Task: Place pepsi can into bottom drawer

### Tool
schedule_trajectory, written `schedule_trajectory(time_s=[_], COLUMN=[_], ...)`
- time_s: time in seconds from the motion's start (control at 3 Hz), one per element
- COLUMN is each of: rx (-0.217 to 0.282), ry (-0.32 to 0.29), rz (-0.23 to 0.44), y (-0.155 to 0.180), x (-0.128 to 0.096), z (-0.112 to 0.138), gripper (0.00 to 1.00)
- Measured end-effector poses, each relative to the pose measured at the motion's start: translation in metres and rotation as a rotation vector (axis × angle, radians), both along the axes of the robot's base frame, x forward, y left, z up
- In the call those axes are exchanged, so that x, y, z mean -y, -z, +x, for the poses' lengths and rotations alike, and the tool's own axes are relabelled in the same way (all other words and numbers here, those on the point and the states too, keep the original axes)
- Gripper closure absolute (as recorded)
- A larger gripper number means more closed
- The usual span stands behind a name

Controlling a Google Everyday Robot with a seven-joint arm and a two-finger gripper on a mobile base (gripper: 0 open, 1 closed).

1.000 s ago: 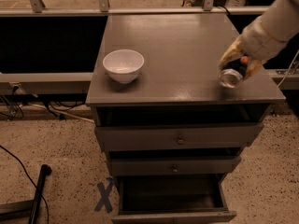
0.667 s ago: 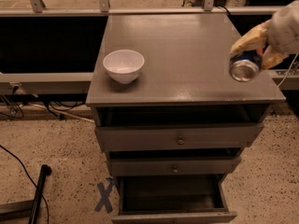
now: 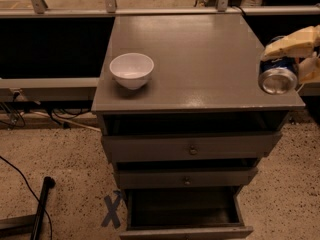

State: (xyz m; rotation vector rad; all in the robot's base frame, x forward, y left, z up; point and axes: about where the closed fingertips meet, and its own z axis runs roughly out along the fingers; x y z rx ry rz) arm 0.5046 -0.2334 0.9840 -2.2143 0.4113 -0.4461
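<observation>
- Claw (image 3: 296,58) at far R edge of view, clamped on pepsi can (image 3: 278,75).
- Can tipped on its side, silver bottom facing cam, held over R front corner of worktop (image 3: 200,49).
- Bottom drawer (image 3: 182,210) pulled open, dark inside, low in view and well apart from can.
- White bowl (image 3: 131,70) upright on worktop, L side.

Dim warm light; glare along cabinet top (image 3: 210,54) front; gripper (image 3: 294,59) at right edge holds glinting pepsi can (image 3: 277,77).
</observation>
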Motion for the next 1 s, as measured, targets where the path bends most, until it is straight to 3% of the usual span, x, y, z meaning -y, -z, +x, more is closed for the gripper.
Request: schedule_trajectory(time_s=[0.33, 0.67, 1.0], rx=[0.073, 0.225, 0.359], ry=[-0.027, -0.136, -0.215], rz=[0.012, 0.058, 0.076], y=[-0.001, -0.006, -0.001], x=[-0.003, -0.027, -0.030], z=[0.000, -0.014, -0.046], gripper=[1.00, 1.00, 1.00])
